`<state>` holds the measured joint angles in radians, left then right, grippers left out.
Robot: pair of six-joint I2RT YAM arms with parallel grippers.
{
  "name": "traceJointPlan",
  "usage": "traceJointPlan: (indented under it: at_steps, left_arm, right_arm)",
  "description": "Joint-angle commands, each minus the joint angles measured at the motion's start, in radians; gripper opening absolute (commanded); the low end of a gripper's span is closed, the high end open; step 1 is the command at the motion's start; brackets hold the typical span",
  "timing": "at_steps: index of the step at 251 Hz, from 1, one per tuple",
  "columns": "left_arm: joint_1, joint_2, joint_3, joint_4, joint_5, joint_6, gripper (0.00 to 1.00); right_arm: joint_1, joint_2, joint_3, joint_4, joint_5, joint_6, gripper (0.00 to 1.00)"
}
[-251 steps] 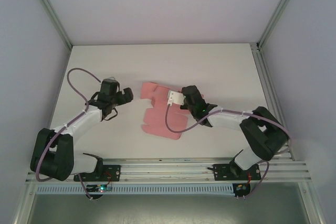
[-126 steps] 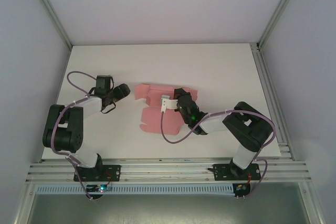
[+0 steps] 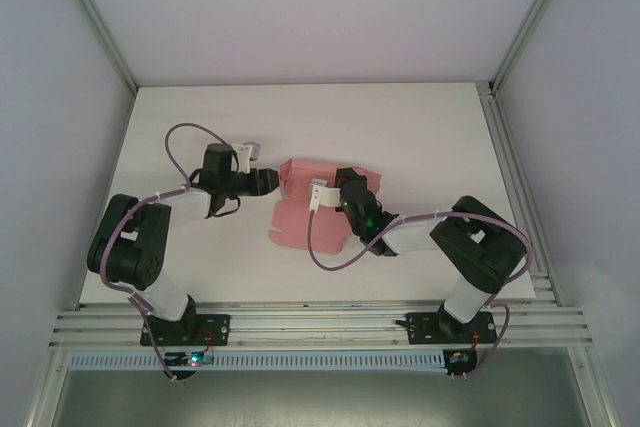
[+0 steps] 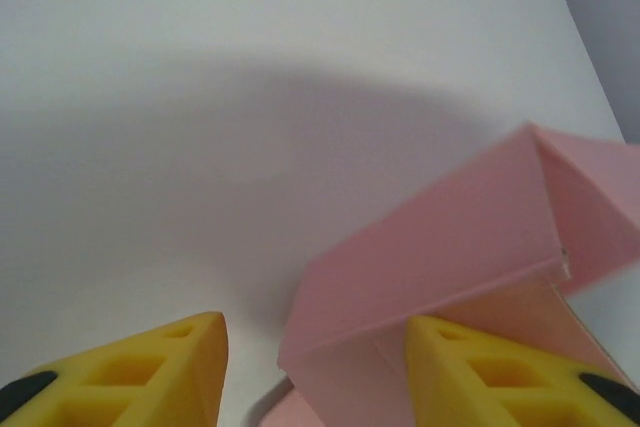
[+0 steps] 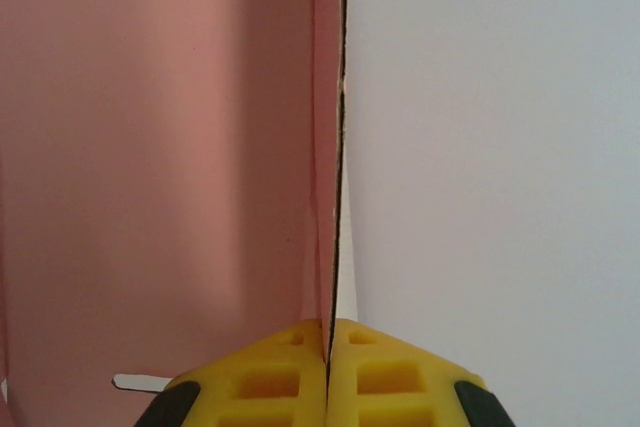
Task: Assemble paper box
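Top: pink box (image 3: pixel 305 219) lies part-folded mid-tabletop (image 3: pixel 420 137), between both arms, with the left fingers (image 3: pixel 266 183) at its left edge. Left wrist: left fingers spread, raised box flap just ahead. Right wrist: right fingers (image 5: pixel 262 379) pinch an upright box wall edge.

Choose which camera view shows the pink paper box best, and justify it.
Top external: the paper box shows nearly whole, partly folded, between the arms. Left wrist gives one raised flap; right wrist, a panel edge pinched in the right gripper.
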<state>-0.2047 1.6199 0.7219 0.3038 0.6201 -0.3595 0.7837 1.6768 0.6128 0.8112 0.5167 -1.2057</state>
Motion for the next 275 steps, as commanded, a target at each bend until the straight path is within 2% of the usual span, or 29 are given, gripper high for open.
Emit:
traceJointPlan:
  at_steps: [1, 36, 98, 117, 184, 230, 275]
  left_arm:
    - [-0.045, -0.038, -0.029, 0.065, 0.022, 0.087, 0.49]
    - [-0.100, -0.020, -0.029, 0.075, -0.022, 0.116, 0.46]
    - [-0.158, 0.000, -0.024, 0.084, -0.275, 0.107, 0.46]
    - [-0.170, -0.007, -0.035, 0.084, -0.321, 0.109, 0.46]
    - [-0.197, -0.005, -0.093, 0.170, -0.308, 0.120, 0.47]
    - [-0.226, 0.035, -0.101, 0.285, -0.321, 0.096, 0.46]
    - [-0.273, 0.062, -0.118, 0.452, -0.440, 0.073, 0.30]
  right_arm:
    - [0.013, -0.039, -0.009, -0.065, 0.005, 0.051, 0.00]
    - [0.023, -0.052, -0.015, -0.120, -0.008, 0.073, 0.00]
    - [0.051, -0.079, -0.023, -0.172, 0.017, 0.087, 0.00]
    - [0.065, -0.090, -0.038, -0.184, 0.024, 0.086, 0.00]
    - [0.165, -0.012, -0.074, -0.151, 0.188, 0.023, 0.00]
    - [0.183, 0.016, -0.068, -0.150, 0.219, 0.045, 0.00]
    - [0.183, 0.007, -0.061, -0.185, 0.209, 0.070, 0.00]
